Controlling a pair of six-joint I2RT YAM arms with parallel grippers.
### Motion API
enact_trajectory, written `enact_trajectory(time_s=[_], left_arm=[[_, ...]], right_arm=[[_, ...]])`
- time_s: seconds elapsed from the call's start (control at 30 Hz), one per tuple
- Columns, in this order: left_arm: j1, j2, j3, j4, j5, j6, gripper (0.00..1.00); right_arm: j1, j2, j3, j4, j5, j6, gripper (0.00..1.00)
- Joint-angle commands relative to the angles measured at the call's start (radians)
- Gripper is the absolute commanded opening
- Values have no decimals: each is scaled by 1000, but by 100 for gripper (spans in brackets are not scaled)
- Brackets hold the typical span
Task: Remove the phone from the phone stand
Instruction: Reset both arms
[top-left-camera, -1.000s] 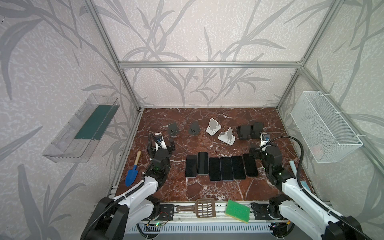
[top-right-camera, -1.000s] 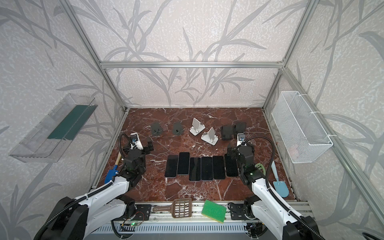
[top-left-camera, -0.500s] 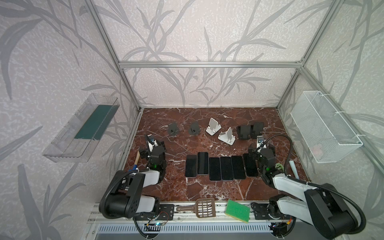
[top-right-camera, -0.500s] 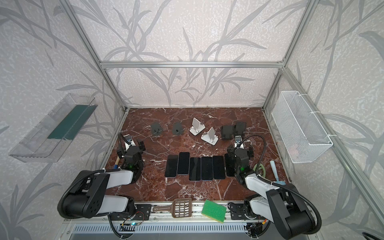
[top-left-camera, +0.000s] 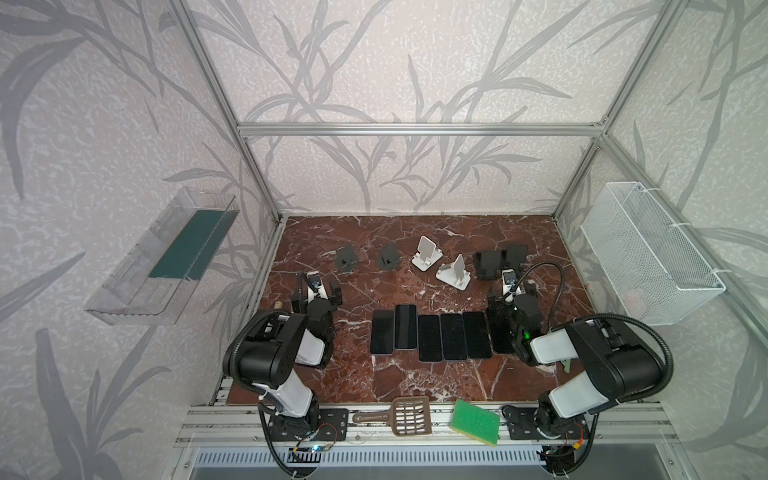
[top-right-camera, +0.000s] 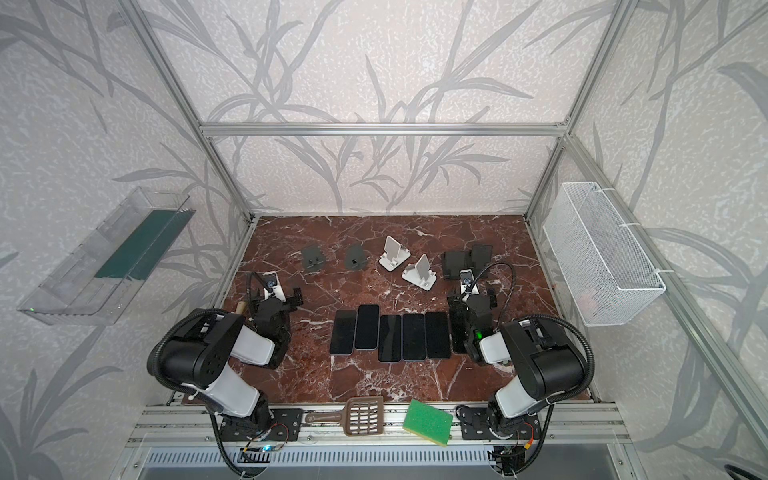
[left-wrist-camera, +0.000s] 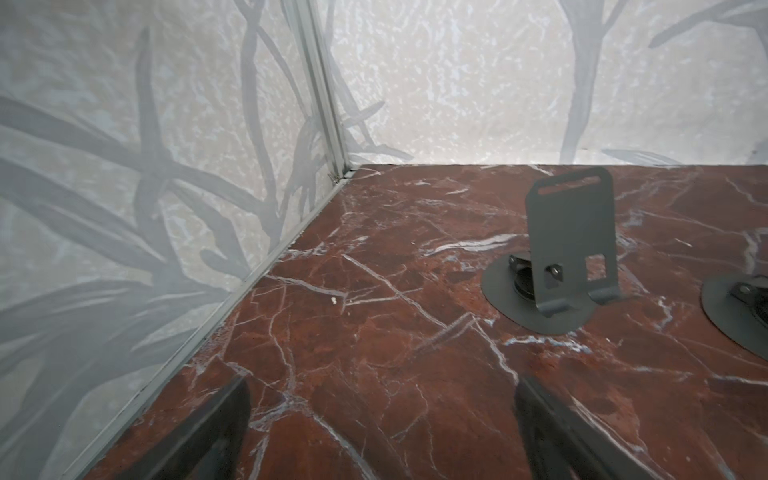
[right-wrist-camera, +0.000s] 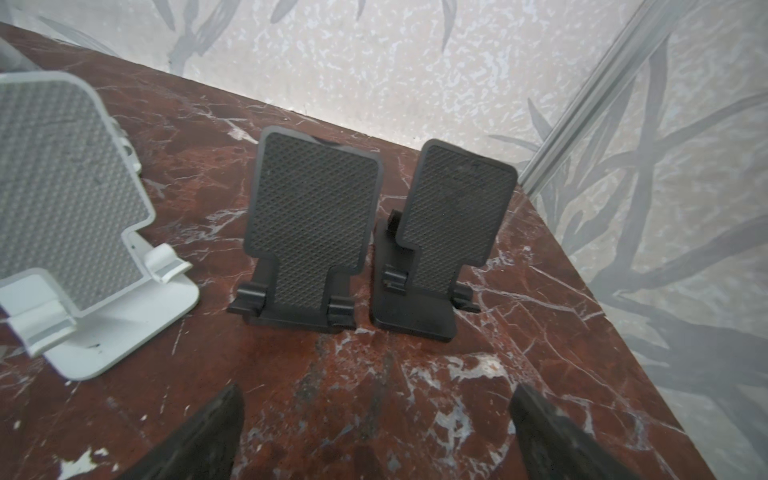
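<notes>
Several black phones (top-left-camera: 429, 337) lie flat in a row mid-floor in both top views (top-right-camera: 390, 337). No stand holds a phone: two dark grey phone stands (top-left-camera: 345, 257) (left-wrist-camera: 569, 249), two white ones (top-left-camera: 426, 253) (right-wrist-camera: 62, 187) and two black ones (top-left-camera: 488, 264) (right-wrist-camera: 309, 220). My left gripper (top-left-camera: 316, 293) (left-wrist-camera: 382, 384) hovers open over bare marble, short of the grey stands. My right gripper (top-left-camera: 510, 293) (right-wrist-camera: 374, 390) is open too, facing the black stands with floor between its fingers. The right arm covers part of the rightmost phone (top-left-camera: 498, 332).
A brown slotted scoop (top-left-camera: 409, 415) and a green sponge (top-left-camera: 473, 422) lie on the front rail. A white wire basket (top-left-camera: 648, 253) hangs on the right wall, a clear shelf (top-left-camera: 166, 257) on the left. A wooden handle tip (top-left-camera: 279, 304) shows beside the left arm.
Both arms have folded up, elbows raised near the front rail. The right gripper has shifted a little left. Both grippers stay open and the phones have not moved.
</notes>
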Motion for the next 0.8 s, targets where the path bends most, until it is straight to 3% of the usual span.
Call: enact_trajectory(time_s=[0.0,0.07,0.1,0.13,0.23,0.77], left_arm=[[29,-22,50,-51,76,3,99],[86,-63,138,-287,156,-50,100],[143,-84,179,-403,253,-92,100],[168,-107,177,-440,300,-120,99],[170,-76,163,-354,322,-88,99],[167,-79,164,-364,321,-87,100]], right_arm=[[-52,58,6,159,-109,33,99],[-67,7,54,-19,-90,72,99],[-84,-2,103,-121,-100,93,99],[-104,3,136,-168,-120,108,99],[-129,0,124,-149,-160,124,99],[-128,0,133,-167,-197,110,99]])
